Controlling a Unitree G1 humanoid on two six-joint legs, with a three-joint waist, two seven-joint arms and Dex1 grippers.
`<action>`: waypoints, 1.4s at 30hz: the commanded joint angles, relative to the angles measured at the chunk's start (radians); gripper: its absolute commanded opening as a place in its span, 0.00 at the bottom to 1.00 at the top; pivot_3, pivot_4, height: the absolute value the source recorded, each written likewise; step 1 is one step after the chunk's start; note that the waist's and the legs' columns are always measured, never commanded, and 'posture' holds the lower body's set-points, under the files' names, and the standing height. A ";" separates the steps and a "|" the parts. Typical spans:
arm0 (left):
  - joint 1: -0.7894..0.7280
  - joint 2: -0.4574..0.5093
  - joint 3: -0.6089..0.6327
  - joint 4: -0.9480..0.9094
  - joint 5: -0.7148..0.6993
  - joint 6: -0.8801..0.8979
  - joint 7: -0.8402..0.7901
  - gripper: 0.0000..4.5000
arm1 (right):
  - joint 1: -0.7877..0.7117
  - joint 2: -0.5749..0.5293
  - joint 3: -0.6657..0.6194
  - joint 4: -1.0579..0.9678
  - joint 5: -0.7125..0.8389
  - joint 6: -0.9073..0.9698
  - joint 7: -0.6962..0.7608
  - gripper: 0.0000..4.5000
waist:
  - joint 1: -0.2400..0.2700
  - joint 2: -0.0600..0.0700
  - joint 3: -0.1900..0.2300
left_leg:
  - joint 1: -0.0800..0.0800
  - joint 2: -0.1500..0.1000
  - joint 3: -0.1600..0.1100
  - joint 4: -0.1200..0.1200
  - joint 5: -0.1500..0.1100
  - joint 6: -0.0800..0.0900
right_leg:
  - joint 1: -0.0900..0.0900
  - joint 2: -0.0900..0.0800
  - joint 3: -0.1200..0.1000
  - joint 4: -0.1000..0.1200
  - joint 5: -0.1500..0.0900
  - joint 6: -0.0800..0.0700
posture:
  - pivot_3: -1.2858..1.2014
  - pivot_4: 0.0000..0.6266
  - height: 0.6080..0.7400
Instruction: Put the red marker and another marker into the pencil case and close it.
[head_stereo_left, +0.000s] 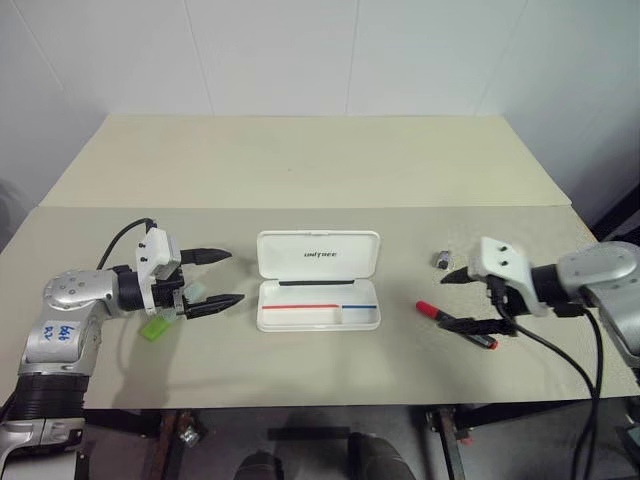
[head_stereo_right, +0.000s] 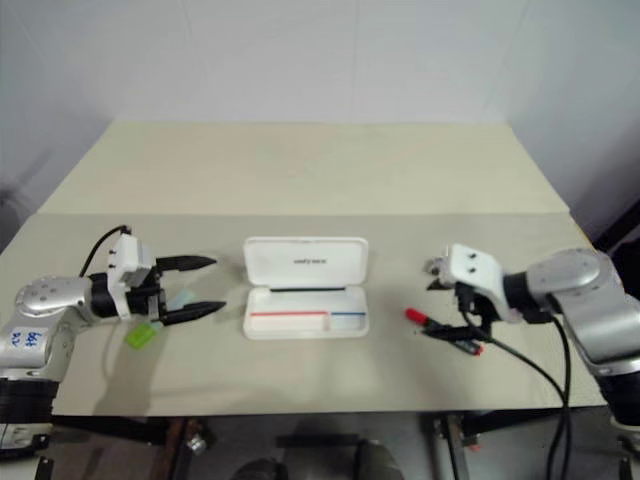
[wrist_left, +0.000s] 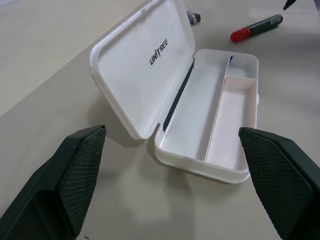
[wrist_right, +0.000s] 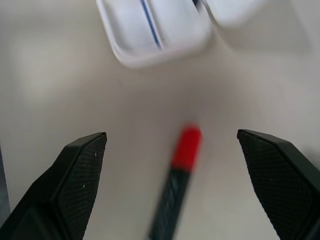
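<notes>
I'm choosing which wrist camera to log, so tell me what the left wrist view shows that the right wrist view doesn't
Left wrist view: the pencil case's raised lid with its dark lettering, the whole open tray with its divider, and a small grey-black object on the table beyond the case.

Right wrist view: the red marker lying between the open right end effector's fingers, and the thin blue stripe inside the tray.

Both: the open pencil case, the red marker with its red cap, the beige table, and each arm's own two black fingers spread wide.
</notes>
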 joint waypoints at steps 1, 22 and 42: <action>-0.026 0.019 0.004 -0.030 -0.012 -0.004 -0.012 1.00 | 0.040 -0.039 -0.094 0.024 0.044 0.014 -0.002 0.99 | 0.000 0.000 0.000 | 0.000 0.000 0.000 0.000 0.000 0.000 | 0.000 0.000 0.000 0.000 0.000 0.000 | 0.52 0.24 1.00; -0.023 0.011 -0.003 -0.026 -0.012 -0.003 -0.007 1.00 | 0.100 0.013 -0.001 0.024 0.052 0.151 -0.164 0.99 | -0.001 0.000 0.000 | 0.000 0.000 0.001 0.001 0.000 0.000 | 0.000 0.001 0.002 0.000 0.000 0.000 | 0.52 0.24 1.00; 0.019 0.020 0.021 -0.062 -0.017 0.003 0.025 1.00 | 0.106 0.089 0.075 -0.006 0.010 0.179 -0.276 0.17 | -0.004 -0.003 -0.002 | 0.001 0.000 0.001 0.001 0.000 0.000 | 0.000 0.001 0.002 0.001 0.000 0.000 | 0.52 0.24 1.00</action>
